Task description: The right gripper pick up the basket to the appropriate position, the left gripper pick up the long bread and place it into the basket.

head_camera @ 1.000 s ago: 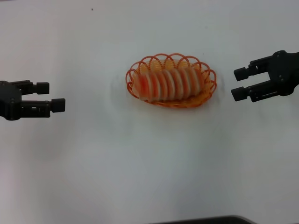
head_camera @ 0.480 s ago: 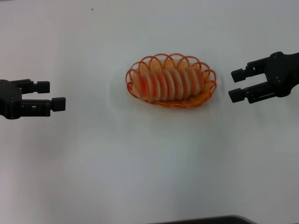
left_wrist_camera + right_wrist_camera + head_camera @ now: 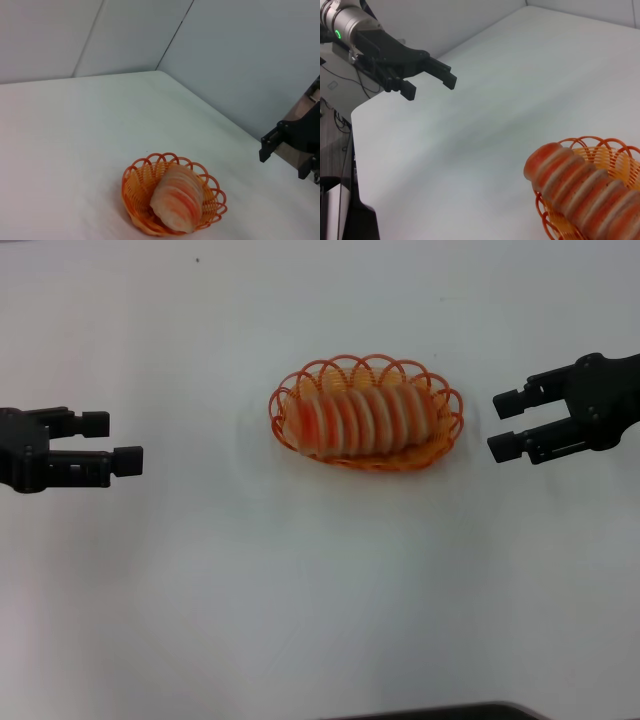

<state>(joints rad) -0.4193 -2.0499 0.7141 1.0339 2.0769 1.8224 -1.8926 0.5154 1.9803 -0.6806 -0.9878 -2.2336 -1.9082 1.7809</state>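
Observation:
The orange openwork basket [image 3: 448,410] stands on the white table at centre, a little toward the far side. The long bread [image 3: 360,422], orange with cream stripes, lies inside it along its length. The basket [image 3: 136,188] and the bread [image 3: 176,199] also show in the left wrist view, and in the right wrist view the basket [image 3: 612,150] and the bread [image 3: 580,185]. My left gripper [image 3: 118,444] is open and empty, well to the left of the basket. My right gripper [image 3: 504,424] is open and empty, just right of the basket's rim. The left gripper [image 3: 430,80] shows in the right wrist view.
The white table [image 3: 320,590] spreads around the basket with no other objects on it. A dark edge [image 3: 440,712] shows at the near side. The table's left edge and the floor beyond it [image 3: 340,200] show in the right wrist view.
My right gripper has moved slightly left, closer to the basket. The left gripper, basket and bread have barely moved.

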